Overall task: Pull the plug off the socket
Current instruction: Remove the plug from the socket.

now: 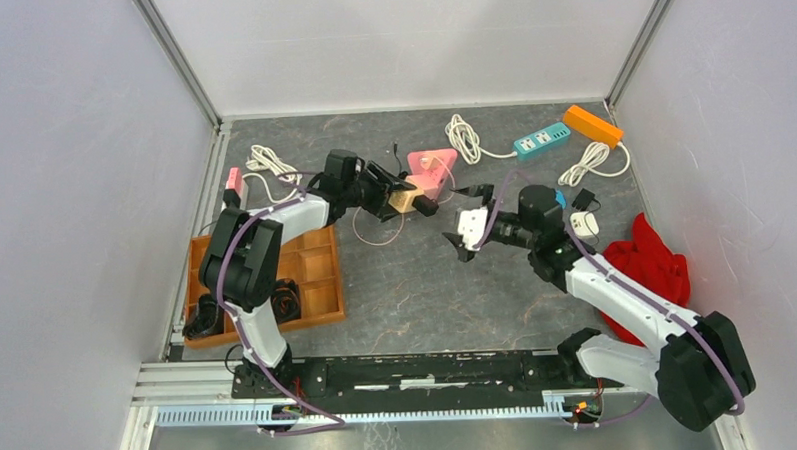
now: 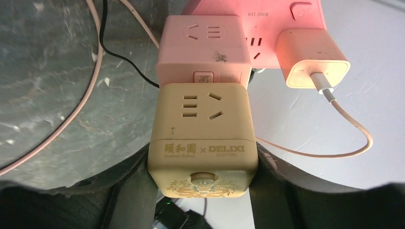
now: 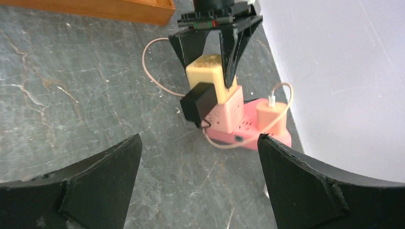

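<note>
A pink triangular power strip (image 1: 434,164) lies at the back middle of the table. A pink cube socket (image 2: 204,50) is plugged into it, and a yellow cube socket (image 2: 203,133) sits on the pink cube. My left gripper (image 2: 203,191) is shut on the yellow cube, one finger pressed to each side. A black plug (image 3: 198,109) sticks out of the stack's side where the two cubes meet. My right gripper (image 3: 198,143) is open and empty, a short way from the black plug and pointing at it. A pink charger (image 2: 313,57) with a cable is also plugged into the strip.
A wooden tray (image 1: 317,288) lies at the left by the left arm. Teal (image 1: 542,140) and orange (image 1: 591,125) power strips with white cable coils lie at the back right. A red cloth (image 1: 656,261) and a white adapter (image 1: 583,224) are beside the right arm.
</note>
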{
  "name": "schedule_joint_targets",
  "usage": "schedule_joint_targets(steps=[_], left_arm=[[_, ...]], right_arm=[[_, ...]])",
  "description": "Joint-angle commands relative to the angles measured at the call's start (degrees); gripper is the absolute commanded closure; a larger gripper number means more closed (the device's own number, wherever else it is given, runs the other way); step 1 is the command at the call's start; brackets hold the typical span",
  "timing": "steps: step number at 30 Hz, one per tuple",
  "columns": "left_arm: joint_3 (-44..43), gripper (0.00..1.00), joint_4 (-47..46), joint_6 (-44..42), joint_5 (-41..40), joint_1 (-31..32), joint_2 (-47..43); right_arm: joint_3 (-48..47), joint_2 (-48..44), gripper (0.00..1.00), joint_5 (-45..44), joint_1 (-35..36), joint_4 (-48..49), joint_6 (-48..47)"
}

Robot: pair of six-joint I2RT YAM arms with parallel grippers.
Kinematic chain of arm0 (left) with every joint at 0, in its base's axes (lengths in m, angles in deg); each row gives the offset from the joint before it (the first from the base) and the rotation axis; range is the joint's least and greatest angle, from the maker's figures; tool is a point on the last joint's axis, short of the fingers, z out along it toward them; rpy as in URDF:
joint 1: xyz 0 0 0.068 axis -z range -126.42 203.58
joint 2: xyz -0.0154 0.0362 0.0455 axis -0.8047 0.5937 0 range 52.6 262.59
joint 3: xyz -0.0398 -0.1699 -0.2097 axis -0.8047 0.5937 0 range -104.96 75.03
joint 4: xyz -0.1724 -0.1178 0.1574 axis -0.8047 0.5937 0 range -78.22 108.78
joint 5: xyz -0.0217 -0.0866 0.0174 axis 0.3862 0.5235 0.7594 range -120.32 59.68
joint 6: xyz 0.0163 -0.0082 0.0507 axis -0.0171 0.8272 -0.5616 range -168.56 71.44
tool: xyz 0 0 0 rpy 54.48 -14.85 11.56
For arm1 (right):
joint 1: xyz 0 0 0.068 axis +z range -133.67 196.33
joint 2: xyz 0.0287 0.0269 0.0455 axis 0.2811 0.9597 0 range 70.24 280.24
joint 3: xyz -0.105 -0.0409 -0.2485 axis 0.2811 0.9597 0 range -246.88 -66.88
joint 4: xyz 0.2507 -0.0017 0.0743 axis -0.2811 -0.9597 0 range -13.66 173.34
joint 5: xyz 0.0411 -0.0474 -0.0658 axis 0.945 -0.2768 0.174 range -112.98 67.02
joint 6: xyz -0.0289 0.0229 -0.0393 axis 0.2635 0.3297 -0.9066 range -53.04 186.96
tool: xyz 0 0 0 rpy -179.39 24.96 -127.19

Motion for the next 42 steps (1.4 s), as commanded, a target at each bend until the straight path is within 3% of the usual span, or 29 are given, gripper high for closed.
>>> schedule_joint_targets(steps=[1,5,12,21,32,38,42], left_arm=[[4.8,0.98,-9.1,17.7,-6.0,3.0,-5.1],[6.4,0.98,-9.3,21.5,-11.9,4.5,-7.7],[7.2,0.98,-7.3,22.0,-14.0,5.9,-9.8],[9.4,0.98,-7.9,22.4,-13.9,6.1,-12.0],[10.4,0.98,-9.3,23.2,-13.8,7.0,-12.4],[10.8,0.98,-9.7,23.5,-13.7,7.5,-12.5],[11.0,0.98,-10.3,23.5,-13.8,7.5,-12.5]], right_arm=[[4.8,0.4,0.02,-16.3,7.1,12.8,-6.1],[9.5,2.5,0.02,-23.7,10.5,22.5,-9.5],[12.3,7.1,0.05,-25.0,10.6,29.7,-12.2],[6.6,15.9,0.2,-21.6,10.6,30.9,-10.7],[2.5,23.2,0.3,-22.4,12.2,31.2,-12.1],[0.3,25.5,0.49,-25.1,12.7,31.2,-11.9],[0.4,25.0,0.76,-26.4,12.6,31.1,-12.1]])
